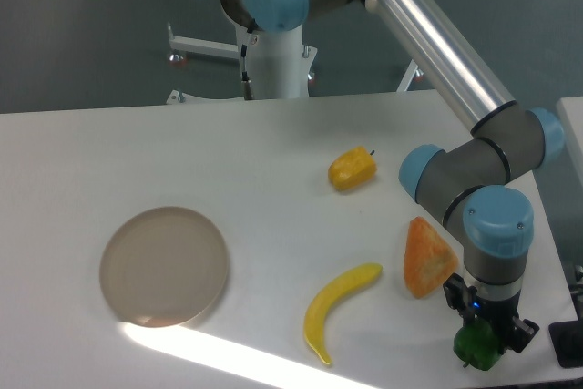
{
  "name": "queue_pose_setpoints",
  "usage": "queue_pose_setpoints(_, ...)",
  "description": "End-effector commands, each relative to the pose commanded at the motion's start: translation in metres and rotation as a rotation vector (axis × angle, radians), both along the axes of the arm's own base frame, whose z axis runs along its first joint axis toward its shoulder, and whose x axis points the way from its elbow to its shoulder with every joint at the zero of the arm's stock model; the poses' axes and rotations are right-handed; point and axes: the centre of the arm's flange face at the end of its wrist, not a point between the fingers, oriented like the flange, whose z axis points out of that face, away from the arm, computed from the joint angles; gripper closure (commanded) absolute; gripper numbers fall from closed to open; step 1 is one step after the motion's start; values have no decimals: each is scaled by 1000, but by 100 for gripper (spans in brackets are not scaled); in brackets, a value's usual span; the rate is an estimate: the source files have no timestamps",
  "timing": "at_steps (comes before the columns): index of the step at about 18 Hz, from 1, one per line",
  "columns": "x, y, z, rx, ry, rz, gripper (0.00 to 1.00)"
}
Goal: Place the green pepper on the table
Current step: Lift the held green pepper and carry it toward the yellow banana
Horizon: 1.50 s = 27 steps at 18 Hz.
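Gripper (485, 332) pointing down at a tilt near the front right corner of the white table (273, 143), jaws closed narrow around the green pepper (477, 347). Pepper sitting between and just under the jaws, glossy dark green, over the tabletop (touching the surface or not, cannot tell). Just beside the jaws to the left, an orange wedge-shaped toy (426, 256) lying on the table. Further left of the jaws, a curved yellow banana (335, 310). Behind the jaws and to the left, well apart, a small yellow pepper (352, 169). Far to the left of the jaws, a round tan plate (164, 266), flat on the table.
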Motion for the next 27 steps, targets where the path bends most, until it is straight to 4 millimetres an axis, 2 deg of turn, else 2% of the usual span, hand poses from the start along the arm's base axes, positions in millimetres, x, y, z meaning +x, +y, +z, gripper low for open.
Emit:
queue_pose_setpoints(6, 11, 7, 2, 5, -3, 10, 63)
queue_pose_setpoints(8, 25, 11, 6, 8, -17, 23, 63)
queue_pose_setpoints(11, 40, 0, 17, -30, -55, 21, 63)
queue_pose_setpoints(15, 71, -11, 42, -46, -80, 21, 63)
queue_pose_setpoints(16, 86, -10, 46, -50, -84, 9, 63)
queue_pose_setpoints(21, 118, -33, 51, -80, -124, 20, 63)
queue_pose_setpoints(24, 140, -48, 54, -52, -206, 67, 63)
queue_pose_setpoints(27, 158, -74, 48, -54, -266, 67, 63)
